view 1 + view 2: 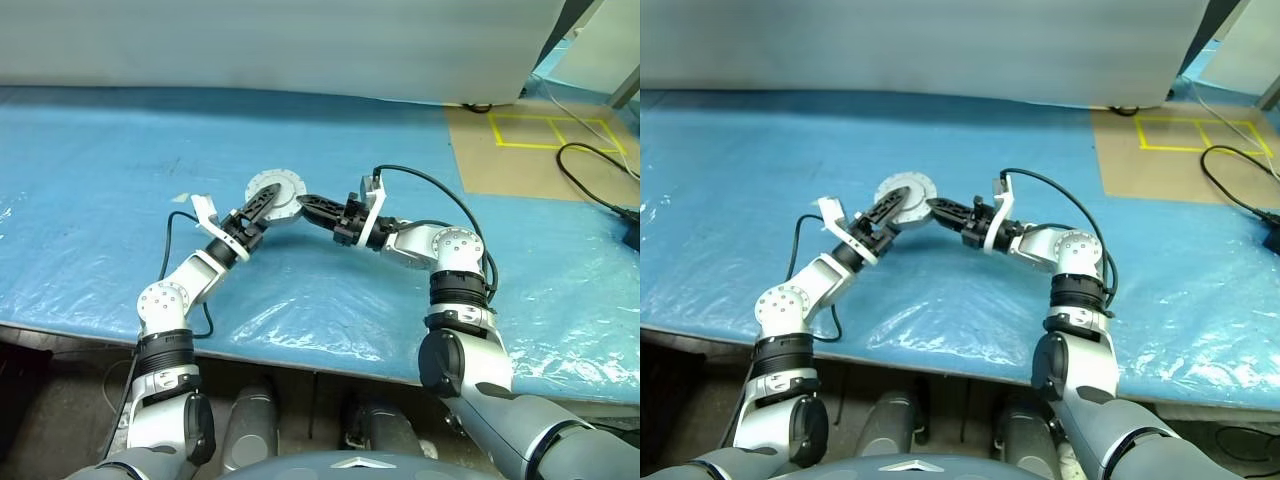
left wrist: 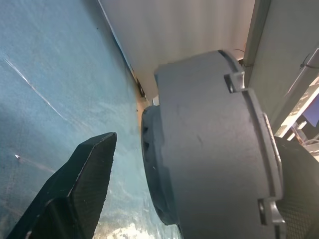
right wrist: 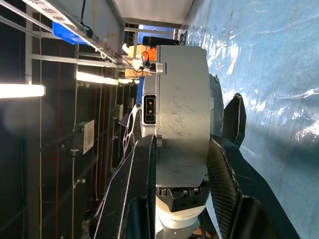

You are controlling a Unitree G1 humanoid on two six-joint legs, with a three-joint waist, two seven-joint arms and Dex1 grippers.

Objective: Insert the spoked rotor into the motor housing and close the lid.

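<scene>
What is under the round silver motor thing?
The motor housing is off the table, clamped by the right gripper. Below it lies blue plastic sheet. Its inside cannot be seen; the left gripper partly covers it.

Table covered by wrinkled blue plastic sheet, bare tan corner at upper right, yellow tape squares on it, black cable at right edge

1. Motor housing: round, silver, lidded, above blue sheeting.
2. Left gripper: fingers spread across housing face.
3. Right gripper: meets housing's edge.
4. Yellow tape squares: far right.
</scene>
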